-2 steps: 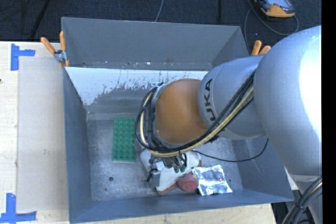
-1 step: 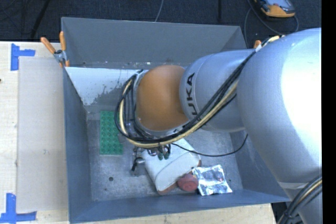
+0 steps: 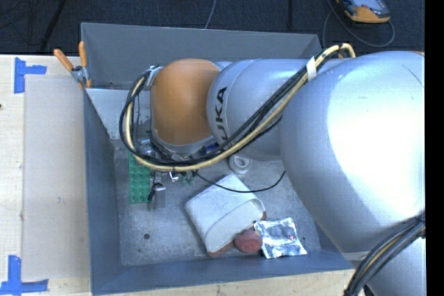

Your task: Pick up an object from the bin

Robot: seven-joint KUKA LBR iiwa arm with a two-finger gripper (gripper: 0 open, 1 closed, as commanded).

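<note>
My gripper (image 3: 155,192) reaches down under the orange wrist cover into the left part of the bin. It stands right against the right edge of a flat green studded plate (image 3: 139,180) that lies on the bin floor by the left wall. The gripper's lower tip overlaps the plate's lower right corner. Nothing shows held in it. To its right lies a white, shoe-like padded thing (image 3: 220,213), apart from the gripper.
A reddish-brown round thing (image 3: 246,241) and a crinkled silver foil packet (image 3: 281,238) lie at the front, beside the white thing. A small white ring (image 3: 239,163) sits under the arm. The arm covers the bin's back and right side.
</note>
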